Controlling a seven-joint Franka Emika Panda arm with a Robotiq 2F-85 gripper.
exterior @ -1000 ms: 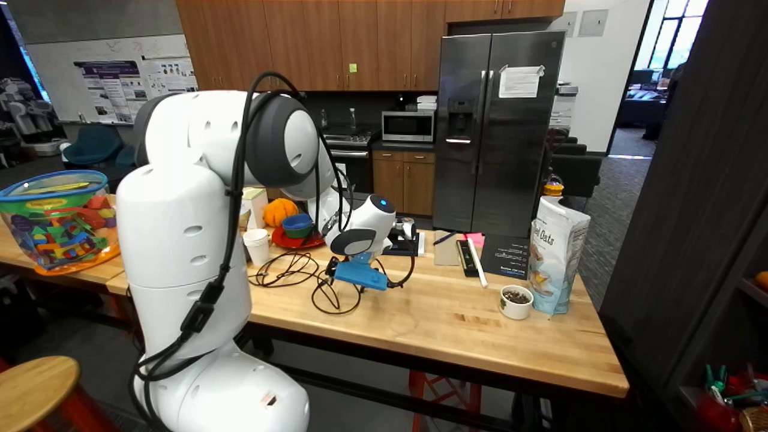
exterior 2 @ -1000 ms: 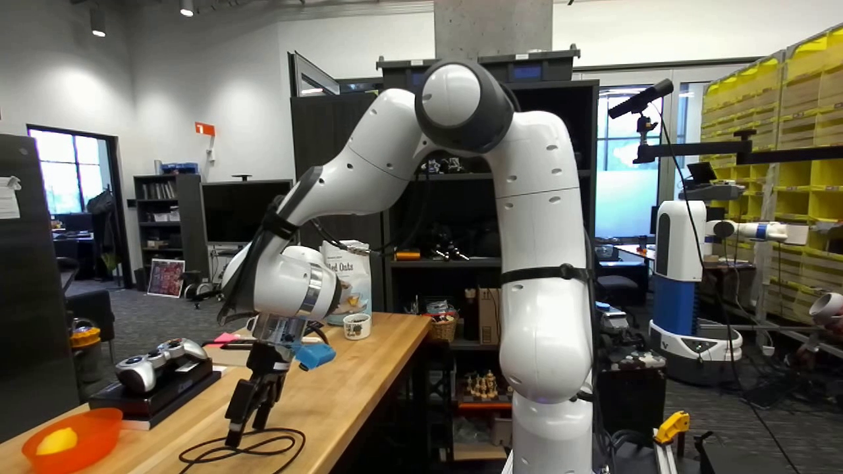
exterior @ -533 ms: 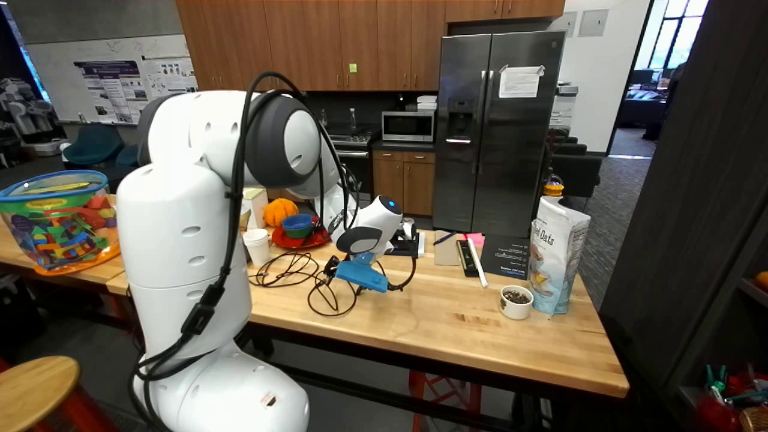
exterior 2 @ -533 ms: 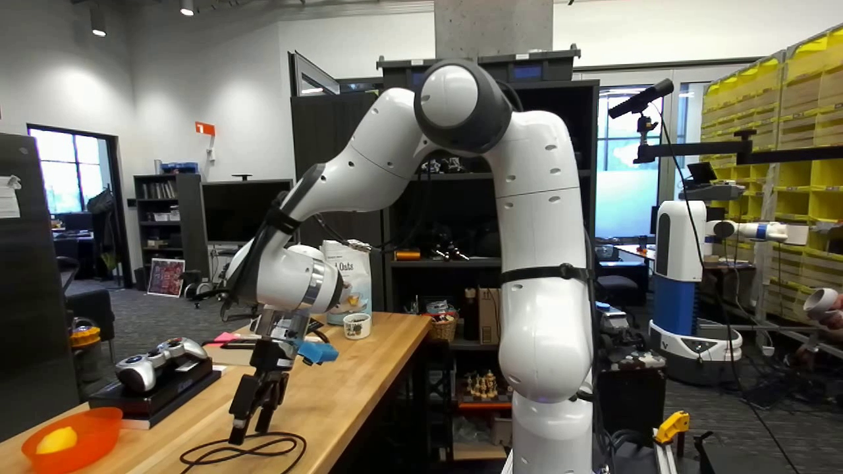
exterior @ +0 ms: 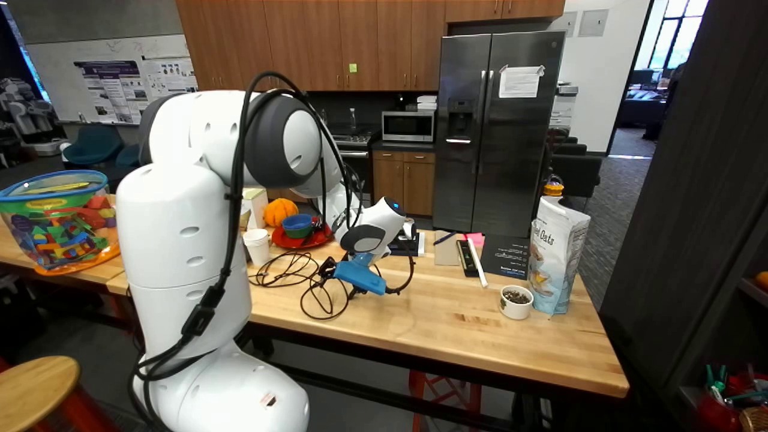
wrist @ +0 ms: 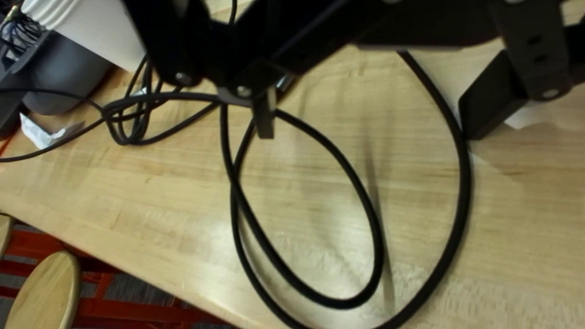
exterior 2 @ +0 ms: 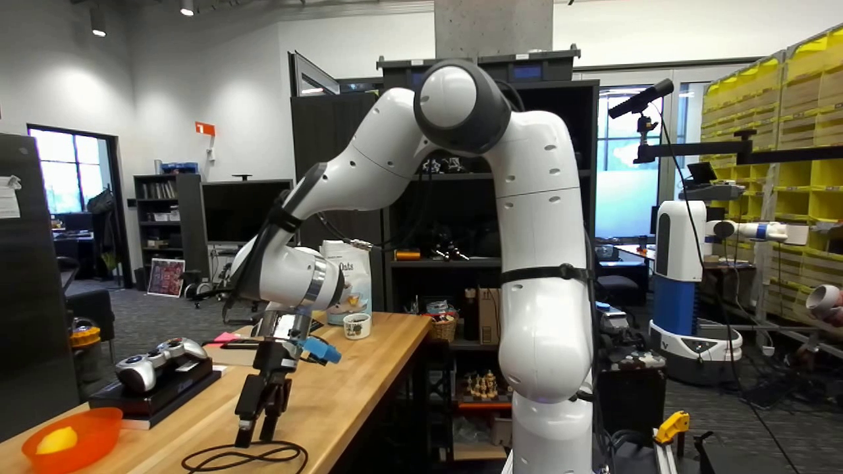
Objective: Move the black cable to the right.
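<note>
The black cable lies on the wooden table in loose loops in both exterior views (exterior: 324, 317) (exterior 2: 305, 454). In the wrist view the cable (wrist: 465, 183) forms a large loop under and between the fingers, with a tangle towards the left. My gripper (exterior 2: 257, 431) points down, low over the cable. In the wrist view my gripper (wrist: 370, 123) is open, its fingers wide apart. The right finger (wrist: 484, 100) overlaps the outer loop; I cannot tell if it touches. The left finger (wrist: 264, 119) is over the inner loop. In an exterior view a blue part (exterior: 360, 276) hides some of the gripper.
A white cup (exterior: 257, 247) and a red plate (exterior: 282, 241) with bowls stand behind the cable. An orange bowl (exterior 2: 99, 431) and a black box (exterior 2: 164, 396) with a controller are near the gripper. A small white bowl (exterior: 515, 309) and an oats bag (exterior: 558, 264) stand farther off.
The gripper has shifted and turned slightly. The cable loop beneath it has slid a little left in an exterior view and towards the camera in another. The fingers stay apart.
</note>
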